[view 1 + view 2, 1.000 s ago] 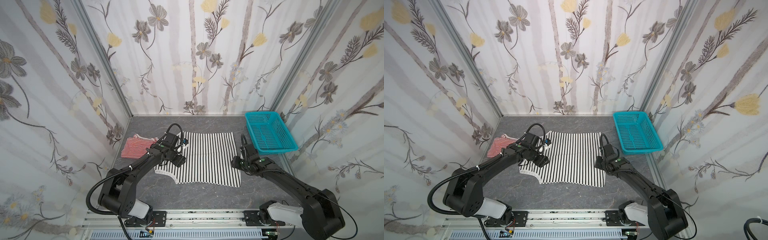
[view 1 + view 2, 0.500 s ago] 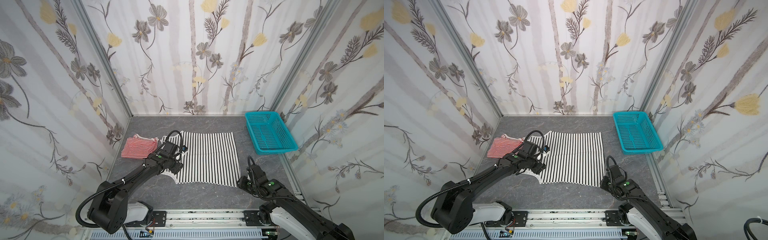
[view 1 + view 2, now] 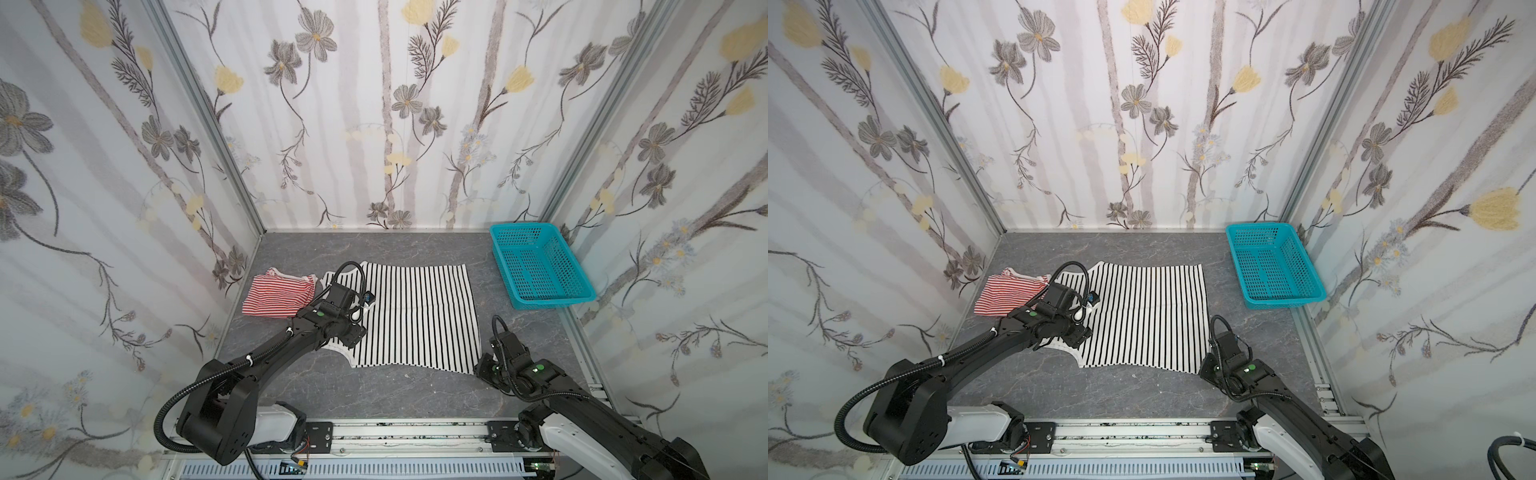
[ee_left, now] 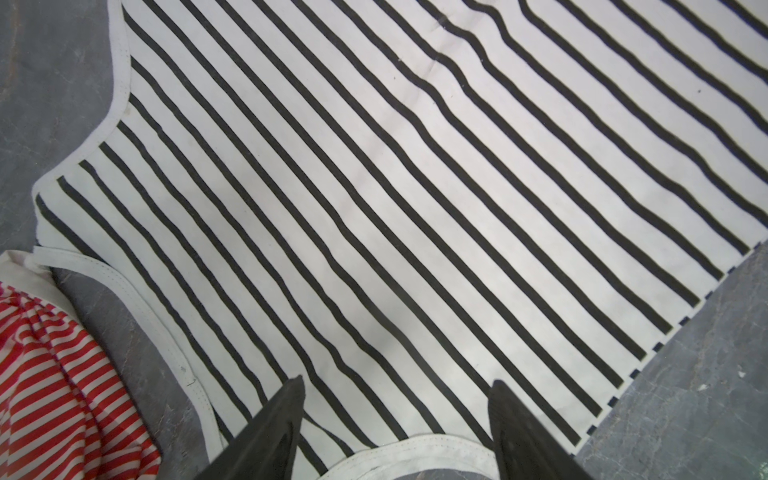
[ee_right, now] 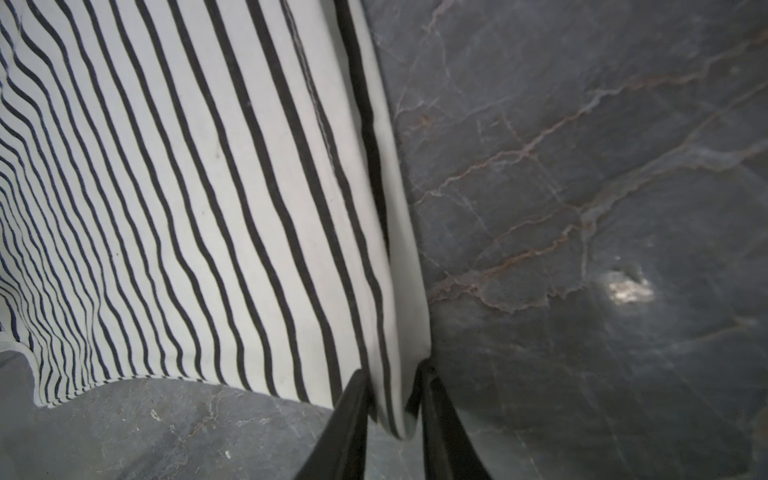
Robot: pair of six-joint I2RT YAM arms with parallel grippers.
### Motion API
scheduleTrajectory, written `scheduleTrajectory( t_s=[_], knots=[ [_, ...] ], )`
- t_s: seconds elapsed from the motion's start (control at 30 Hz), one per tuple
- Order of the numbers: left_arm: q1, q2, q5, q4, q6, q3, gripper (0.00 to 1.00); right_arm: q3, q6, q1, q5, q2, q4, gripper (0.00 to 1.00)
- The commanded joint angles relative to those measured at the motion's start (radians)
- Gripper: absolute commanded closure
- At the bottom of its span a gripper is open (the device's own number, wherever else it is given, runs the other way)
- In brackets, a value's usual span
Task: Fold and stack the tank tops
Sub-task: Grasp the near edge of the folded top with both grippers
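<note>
The black-and-white tank top (image 3: 419,316) (image 3: 1142,316) lies spread flat in the middle of the table, neck end to the left. The red-and-white tank top (image 3: 278,295) (image 3: 1009,295) lies folded just left of it. My left gripper (image 4: 398,381) (image 3: 351,332) hovers open over the white trim at the neck end, with nothing between its fingers. My right gripper (image 5: 392,372) (image 3: 482,365) (image 3: 1204,368) is at the near right corner of the black-and-white top. Its fingers are shut on that corner, where the edge of the cloth is folded between them.
A teal perforated basket (image 3: 552,298) (image 3: 1283,300) stands at the back right, next to the right wall. Flowered walls close in three sides. Bare grey table (image 5: 582,208) runs right of the striped top and along the front rail.
My right gripper came from the right edge of the black-and-white top down to its near right corner and closed on it. My left gripper drew back a little toward the front, still open.
</note>
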Motion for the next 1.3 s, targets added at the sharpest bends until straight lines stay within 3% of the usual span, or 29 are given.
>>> scheduleTrajectory(
  t_s=[0.0,0.2,0.43,0.77,0.97,1.27],
  knots=[
    [0.000,-0.002,-0.009,0.018,0.014,0.001,0.28,0.020,0.015,0.000,0.032,0.012,-0.006,0.85],
    [-0.002,0.003,0.025,0.009,0.034,-0.012,0.28,0.066,-0.008,0.002,0.030,0.040,-0.014,1.00],
    [-0.071,-0.025,0.148,-0.124,0.124,-0.043,0.29,0.152,-0.030,0.011,0.064,0.064,-0.053,1.00],
    [-0.117,-0.055,0.074,-0.176,0.200,-0.135,0.34,0.266,-0.081,0.009,0.058,0.149,-0.057,1.00],
    [-0.130,-0.042,0.097,-0.173,0.205,-0.145,0.42,0.259,-0.084,0.010,0.056,0.155,-0.049,1.00],
    [-0.131,0.019,0.111,-0.160,0.205,-0.129,0.45,0.243,-0.083,0.010,0.054,0.151,-0.042,1.00]
  ],
)
